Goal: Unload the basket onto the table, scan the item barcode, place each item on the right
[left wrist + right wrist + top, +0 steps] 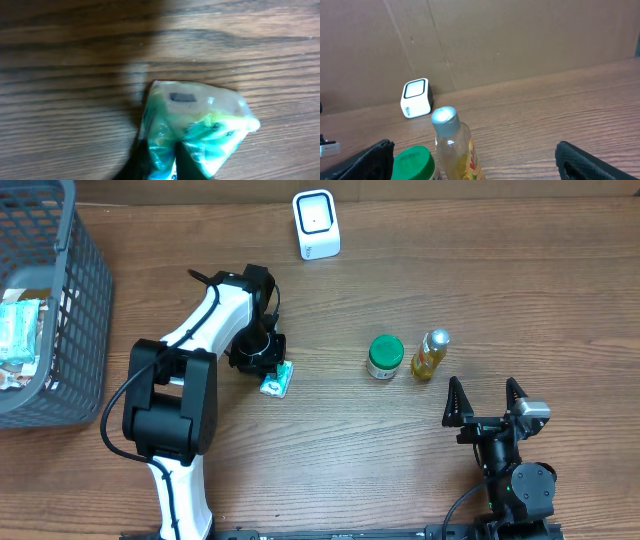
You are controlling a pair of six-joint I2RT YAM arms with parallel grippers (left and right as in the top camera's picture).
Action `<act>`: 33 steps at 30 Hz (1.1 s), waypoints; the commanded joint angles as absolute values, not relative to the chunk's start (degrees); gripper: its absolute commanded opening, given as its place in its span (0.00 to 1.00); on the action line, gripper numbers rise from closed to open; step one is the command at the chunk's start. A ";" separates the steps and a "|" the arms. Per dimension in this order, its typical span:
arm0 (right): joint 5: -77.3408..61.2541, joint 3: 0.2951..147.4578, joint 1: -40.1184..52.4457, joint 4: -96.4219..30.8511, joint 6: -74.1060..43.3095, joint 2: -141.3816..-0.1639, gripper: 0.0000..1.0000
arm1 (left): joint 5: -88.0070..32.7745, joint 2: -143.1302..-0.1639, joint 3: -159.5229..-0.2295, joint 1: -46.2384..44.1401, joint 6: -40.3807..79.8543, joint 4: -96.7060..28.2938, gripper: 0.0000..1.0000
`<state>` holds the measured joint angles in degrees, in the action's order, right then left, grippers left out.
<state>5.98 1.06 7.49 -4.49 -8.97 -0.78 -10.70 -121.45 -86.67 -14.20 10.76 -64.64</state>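
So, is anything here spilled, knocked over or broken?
Nothing is spilled or toppled. The bottle, the green-lidded jar and the white scanner all stand upright. The only oddity is the small green packet, which looks crumpled where the left gripper pinches it.

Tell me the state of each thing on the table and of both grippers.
Left gripper, shut on the packet.
Right gripper, open, empty.
Packet, crumpled, pinched at one end.
Jar, upright, green lid on.
Bottle, upright, capped.
Scanner, upright, untouched.
Basket, partly filled.
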 commanded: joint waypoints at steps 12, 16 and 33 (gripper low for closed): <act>5.87 0.45 7.38 -4.21 -8.69 -0.16 1.00 | -1.30 -115.33 -87.53 -15.18 18.11 -64.51 0.04; 5.87 0.45 7.38 -4.23 -8.69 -0.16 1.00 | 10.63 -110.21 -87.53 -17.89 22.61 -64.53 0.04; 5.87 0.45 7.38 -4.21 -8.69 -0.16 1.00 | 48.95 -110.21 -86.35 -37.41 31.33 -66.89 0.04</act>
<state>5.96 1.06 7.49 -4.49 -8.97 -0.78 40.21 -109.56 -86.67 -34.85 28.86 -66.74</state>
